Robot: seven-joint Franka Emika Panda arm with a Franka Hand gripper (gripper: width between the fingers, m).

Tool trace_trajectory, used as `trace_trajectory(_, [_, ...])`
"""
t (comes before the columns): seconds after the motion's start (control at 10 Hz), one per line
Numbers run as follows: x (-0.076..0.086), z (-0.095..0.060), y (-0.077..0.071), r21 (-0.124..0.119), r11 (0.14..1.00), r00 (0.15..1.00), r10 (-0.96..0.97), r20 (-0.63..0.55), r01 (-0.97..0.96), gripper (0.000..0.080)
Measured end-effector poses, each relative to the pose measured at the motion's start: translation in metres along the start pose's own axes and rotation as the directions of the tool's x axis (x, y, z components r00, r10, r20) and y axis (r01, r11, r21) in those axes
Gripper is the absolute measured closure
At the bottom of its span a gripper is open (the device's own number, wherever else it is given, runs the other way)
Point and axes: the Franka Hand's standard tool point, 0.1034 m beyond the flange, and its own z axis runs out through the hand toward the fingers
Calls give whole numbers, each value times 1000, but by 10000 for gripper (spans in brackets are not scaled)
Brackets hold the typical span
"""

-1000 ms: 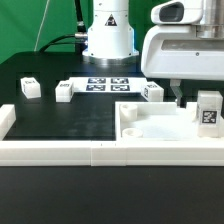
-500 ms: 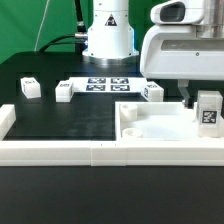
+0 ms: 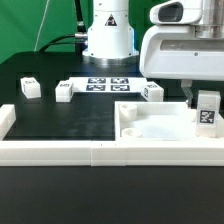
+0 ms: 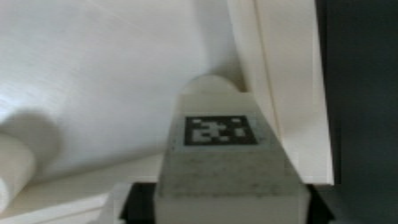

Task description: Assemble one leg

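Note:
My gripper (image 3: 200,100) is shut on a leg (image 3: 207,112), a small white block with a black-and-white tag. It holds the leg upright over the right end of the large white body (image 3: 150,128), at or just above its surface. In the wrist view the leg (image 4: 222,140) fills the middle between the two dark fingers (image 4: 146,202), with the body's white surface (image 4: 89,80) and raised rim behind it. Three more legs lie on the black table: one at the exterior view's far left (image 3: 30,88), one beside it (image 3: 65,90), one near the body (image 3: 153,92).
The marker board (image 3: 107,84) lies at the back by the robot base (image 3: 107,35). A white rail (image 3: 60,150) runs across the table, with a raised end at the exterior view's left (image 3: 5,120). The body sits against this rail.
The gripper with the leg has stayed in place over the body's end. The loose legs have not moved.

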Motion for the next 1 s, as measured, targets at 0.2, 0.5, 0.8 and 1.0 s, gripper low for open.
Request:
trace_trajectory(0.2, [1, 0, 2, 13, 957, 957, 289, 8, -289, 510])
trace_trajectory(0.5, [1, 0, 3, 10, 816, 816, 578, 17, -579, 509])
trace_trajectory(0.8, [0, 0, 4, 0, 591, 591, 806, 23, -806, 509])
trace_trajectory(1.0, [-2, 1, 3, -10, 342, 341, 940, 26, -940, 509])
